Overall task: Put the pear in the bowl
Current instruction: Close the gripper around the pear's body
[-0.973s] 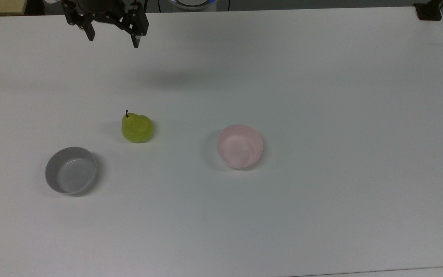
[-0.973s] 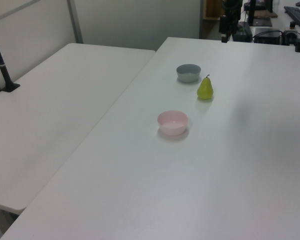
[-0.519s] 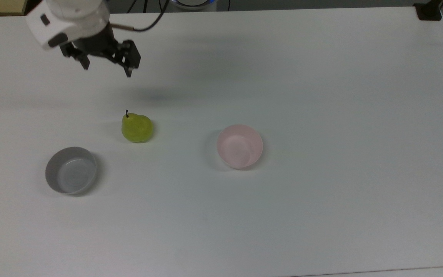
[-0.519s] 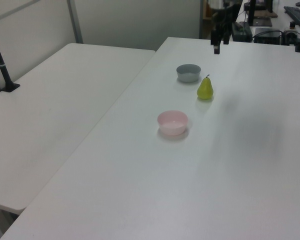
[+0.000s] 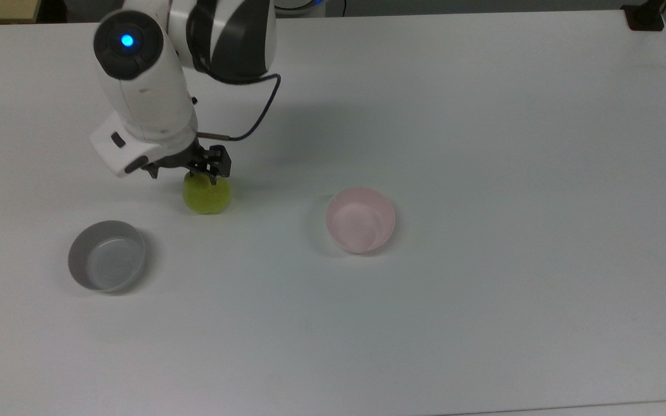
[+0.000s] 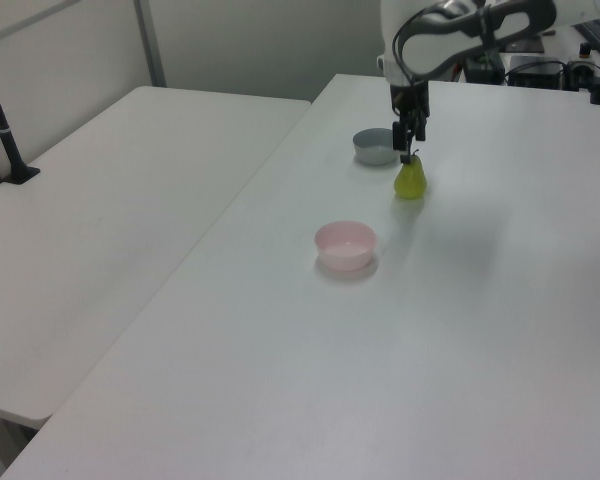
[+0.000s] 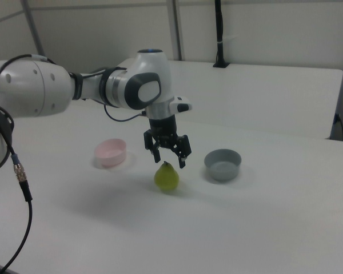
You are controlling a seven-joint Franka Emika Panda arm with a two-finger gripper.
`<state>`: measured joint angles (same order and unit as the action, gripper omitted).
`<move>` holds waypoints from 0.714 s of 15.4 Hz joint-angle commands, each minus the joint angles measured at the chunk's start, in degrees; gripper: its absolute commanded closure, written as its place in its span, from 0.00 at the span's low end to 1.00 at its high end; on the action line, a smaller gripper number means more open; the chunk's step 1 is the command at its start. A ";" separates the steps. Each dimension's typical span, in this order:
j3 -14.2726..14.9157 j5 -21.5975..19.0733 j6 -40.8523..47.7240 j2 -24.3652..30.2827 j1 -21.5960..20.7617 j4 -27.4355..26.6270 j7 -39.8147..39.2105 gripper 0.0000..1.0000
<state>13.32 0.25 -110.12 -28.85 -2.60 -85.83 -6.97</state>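
Here the pear (image 5: pixel 207 196) is seen standing upright on the white table (image 5: pixel 483 144), with the gripper (image 7: pixel 168 161) poised just above its top; in the right view the two fingers are spread apart on either side of the stem and nothing is held between them. In the top view the gripper (image 5: pixel 185 173) overlaps the far edge of the pear, and the white arm (image 5: pixel 142 86) with a lit blue dot on its joint covers the table's far left part. A dark cable (image 5: pixel 258 118) is looped from the arm toward the wrist.

The pink bowl (image 5: pixel 361 219) is set well to the top view's right of the pear, with only bare table between the two. A grey bowl (image 5: pixel 106 255) is placed to the top view's left of the pear and nearer the camera, well apart from the pink one. In the left view the grey bowl (image 6: pixel 377 146) lies farthest, the pear (image 6: pixel 410 181) next, and the pink bowl (image 6: pixel 346 245) nearest. A second white table (image 6: pixel 110 220) adjoins at the left view's left, with a black post (image 6: pixel 2 125) clamped on it.

No writing or label can be read anywhere
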 commanded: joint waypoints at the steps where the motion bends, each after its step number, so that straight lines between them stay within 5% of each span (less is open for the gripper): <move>1: 0.48 -0.51 -2.20 -2.17 -1.09 -0.13 -2.26 0.00; 7: 0.39 1.59 -4.67 -3.49 -2.50 -2.76 -2.26 0.03; 9: 0.39 1.95 -4.06 -3.14 -2.41 -2.77 -3.13 0.52; 10: 0.39 1.86 -3.79 -2.44 -2.15 -2.77 -4.10 0.68; 11: 0.39 1.86 -3.70 -1.65 -2.06 -2.77 -4.11 0.70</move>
<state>13.30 1.53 -113.28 -33.20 -4.58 -86.89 -8.88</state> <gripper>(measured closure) 0.159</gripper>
